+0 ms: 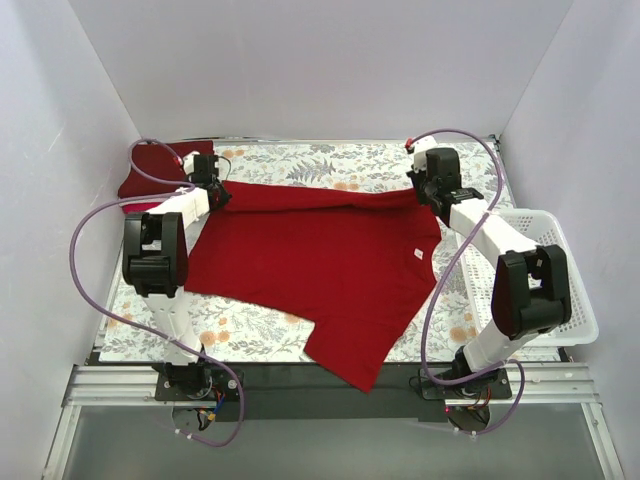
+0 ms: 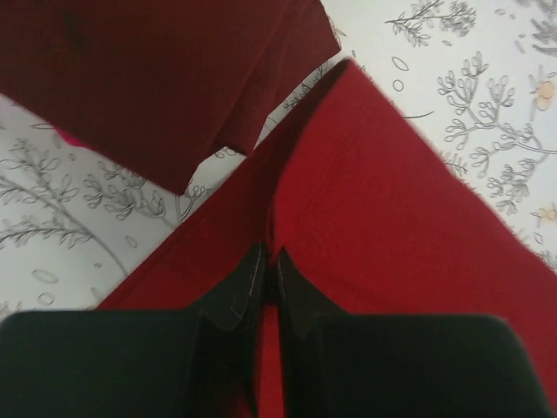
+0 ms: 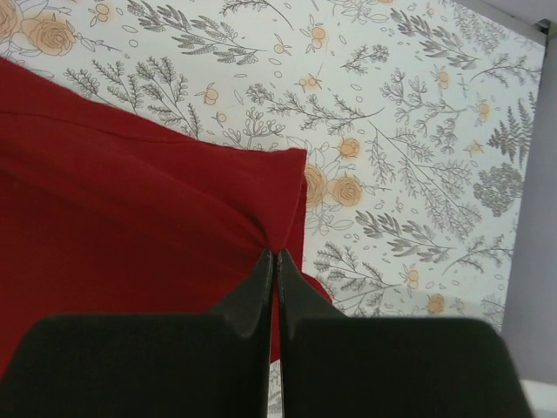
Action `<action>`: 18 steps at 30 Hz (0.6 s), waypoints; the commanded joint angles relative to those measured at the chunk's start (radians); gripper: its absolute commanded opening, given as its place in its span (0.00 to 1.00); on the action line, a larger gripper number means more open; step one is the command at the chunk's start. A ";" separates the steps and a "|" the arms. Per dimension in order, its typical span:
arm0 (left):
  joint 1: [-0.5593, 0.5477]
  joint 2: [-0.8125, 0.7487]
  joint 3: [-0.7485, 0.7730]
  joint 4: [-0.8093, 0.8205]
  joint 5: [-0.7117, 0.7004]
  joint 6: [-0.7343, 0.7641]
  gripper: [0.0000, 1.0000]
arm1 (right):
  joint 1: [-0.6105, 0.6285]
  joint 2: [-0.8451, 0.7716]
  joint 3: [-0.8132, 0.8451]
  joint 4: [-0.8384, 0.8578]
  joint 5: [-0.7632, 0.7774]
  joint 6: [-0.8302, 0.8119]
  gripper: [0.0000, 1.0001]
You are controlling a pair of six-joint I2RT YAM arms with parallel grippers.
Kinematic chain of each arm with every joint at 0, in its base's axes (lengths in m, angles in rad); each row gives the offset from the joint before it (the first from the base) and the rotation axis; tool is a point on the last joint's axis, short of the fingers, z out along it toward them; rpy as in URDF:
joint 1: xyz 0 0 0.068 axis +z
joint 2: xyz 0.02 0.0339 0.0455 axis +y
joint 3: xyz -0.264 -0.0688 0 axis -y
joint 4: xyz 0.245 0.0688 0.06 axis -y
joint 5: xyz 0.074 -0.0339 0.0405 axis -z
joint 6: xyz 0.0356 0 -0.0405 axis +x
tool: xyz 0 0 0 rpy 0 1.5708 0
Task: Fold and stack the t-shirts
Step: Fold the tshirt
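Surface: table (image 1: 300, 165) covered in a pale print of grey leaves and orange flowers, with plain white walls (image 1: 320, 60) on three sides.
Bright red t-shirt (image 1: 320, 260): spread across the middle of the table and lying mostly flat. Its far edge is doubled over into a narrow band that runs from one gripper to the other. One corner trails toward the near edge of the table. A small white tag (image 1: 418, 254) shows near its right side.
Dark maroon t-shirt (image 1: 150, 170): folded flat in the far left corner of the table, just beyond the left end of the red one.
Left gripper (image 1: 212, 190): at the far left end of the folded band. From the wrist camera its black fingers (image 2: 248, 287) are pressed together with only a sliver between them, pinching the red cloth (image 2: 392, 244). A corner of the maroon cloth (image 2: 148, 78) lies just ahead, with floral tabletop showing between the two shirts.
Right gripper (image 1: 425, 190): at the far right end of the band. Its fingers (image 3: 300, 287) are closed tight, and the red cloth (image 3: 130, 218) gathers into creases that meet at the tips.
Basket (image 1: 575, 300): white plastic lattice, at the right edge of the table beside the right arm, apart from both shirts.
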 commanded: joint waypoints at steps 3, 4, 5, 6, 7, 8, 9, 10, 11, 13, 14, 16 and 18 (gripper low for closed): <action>0.006 0.043 0.106 0.052 0.009 0.019 0.00 | -0.044 0.031 0.037 0.088 -0.103 0.057 0.01; 0.006 0.048 0.116 0.050 0.011 0.026 0.00 | -0.044 0.029 0.043 0.082 -0.111 0.063 0.01; 0.006 0.051 0.138 0.047 0.009 0.037 0.00 | -0.045 0.026 0.047 0.060 -0.117 0.066 0.01; 0.006 0.052 0.147 0.046 0.009 0.043 0.00 | -0.048 0.019 0.049 0.050 -0.129 0.075 0.01; 0.006 0.055 0.158 0.043 0.011 0.048 0.00 | -0.050 0.013 0.057 0.034 -0.134 0.080 0.01; 0.006 0.057 0.175 0.035 0.014 0.057 0.00 | -0.048 0.008 0.061 0.008 -0.139 0.085 0.01; 0.006 0.058 0.182 0.032 0.012 0.059 0.00 | -0.050 -0.004 0.063 -0.004 -0.148 0.094 0.01; 0.006 0.061 0.188 0.030 0.012 0.060 0.00 | -0.050 -0.010 0.067 -0.016 -0.151 0.102 0.01; 0.006 0.063 0.195 0.026 0.006 0.065 0.00 | -0.048 -0.017 0.072 -0.030 -0.155 0.106 0.01; 0.006 0.069 0.216 0.014 0.002 0.074 0.00 | -0.048 -0.038 0.075 -0.072 -0.163 0.123 0.01; 0.006 0.075 0.221 0.007 -0.006 0.077 0.00 | -0.048 -0.044 0.075 -0.088 -0.166 0.128 0.01; 0.006 0.083 0.231 0.004 -0.011 0.091 0.00 | -0.050 -0.066 0.075 -0.130 -0.180 0.144 0.01; 0.006 0.103 0.250 0.001 -0.023 0.104 0.00 | -0.048 -0.086 0.070 -0.154 -0.185 0.158 0.01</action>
